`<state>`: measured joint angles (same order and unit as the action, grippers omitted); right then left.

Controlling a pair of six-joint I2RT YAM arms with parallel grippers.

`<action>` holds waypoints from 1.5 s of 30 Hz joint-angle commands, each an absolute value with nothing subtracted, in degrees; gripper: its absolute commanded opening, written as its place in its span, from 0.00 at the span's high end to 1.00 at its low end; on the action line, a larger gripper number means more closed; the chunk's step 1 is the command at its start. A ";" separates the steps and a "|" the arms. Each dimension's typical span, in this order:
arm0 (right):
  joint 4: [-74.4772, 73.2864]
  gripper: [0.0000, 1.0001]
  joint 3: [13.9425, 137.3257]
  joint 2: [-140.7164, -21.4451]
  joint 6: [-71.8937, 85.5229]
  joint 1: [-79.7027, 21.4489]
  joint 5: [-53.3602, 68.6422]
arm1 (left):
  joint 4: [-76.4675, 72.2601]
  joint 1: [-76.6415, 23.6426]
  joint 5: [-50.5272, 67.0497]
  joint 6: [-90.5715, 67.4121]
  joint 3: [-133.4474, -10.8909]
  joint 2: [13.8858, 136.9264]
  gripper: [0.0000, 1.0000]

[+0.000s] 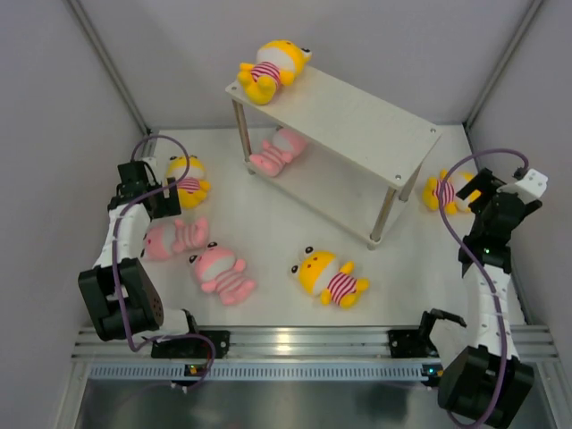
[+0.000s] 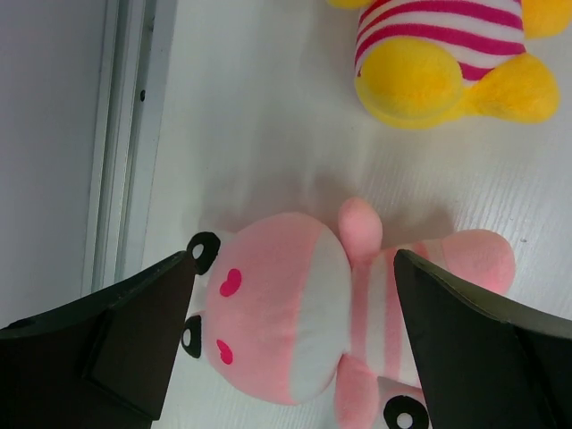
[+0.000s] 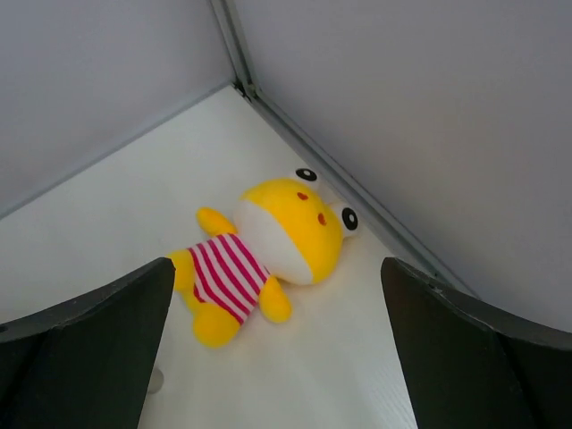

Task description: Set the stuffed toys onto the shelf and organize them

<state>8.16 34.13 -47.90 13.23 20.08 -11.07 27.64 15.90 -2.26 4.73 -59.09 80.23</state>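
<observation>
hovering left fingers (image 2: 107, 349) spread wide over pink toy (image 2: 286, 304), right fingers (image 3: 80, 340) spread over yellow toy (image 3: 286, 232), both empty

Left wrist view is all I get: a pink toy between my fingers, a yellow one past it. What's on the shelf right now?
Observer: One yellow toy lies on the shelf, on its top board at the far left end.
Operator: Anything underneath?
Observer: A pink toy lies under that board.
Operator: And the right arm?
Observer: Its open fingers frame another yellow toy lying on the table.
</observation>
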 commanded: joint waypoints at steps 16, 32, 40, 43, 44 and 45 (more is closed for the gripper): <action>4.74 0.01 44.73 -80.76 24.44 21.62 -1.59 | 30.94 15.82 -5.72 11.96 -63.72 80.77 0.01; 10.98 0.15 46.41 -91.93 30.32 18.98 9.05 | 30.85 15.82 -6.68 12.22 -64.16 81.65 0.01; 9.06 0.10 49.39 -92.54 29.53 17.05 5.10 | 30.94 15.82 -6.59 12.13 -64.25 82.53 0.01; 9.49 0.09 49.66 -93.25 29.36 17.05 4.57 | 30.94 15.82 -6.77 12.39 -64.16 82.27 0.01; 9.84 0.10 49.31 -93.08 29.01 17.05 4.48 | 30.94 15.73 -6.77 12.57 -64.16 82.27 0.01; 10.45 0.09 49.31 -92.99 28.83 17.14 4.05 | 30.94 15.82 -6.85 12.66 -64.07 82.09 0.01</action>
<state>7.60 47.64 -92.64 29.17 17.63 5.58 31.31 15.90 -6.02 12.01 -61.95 82.32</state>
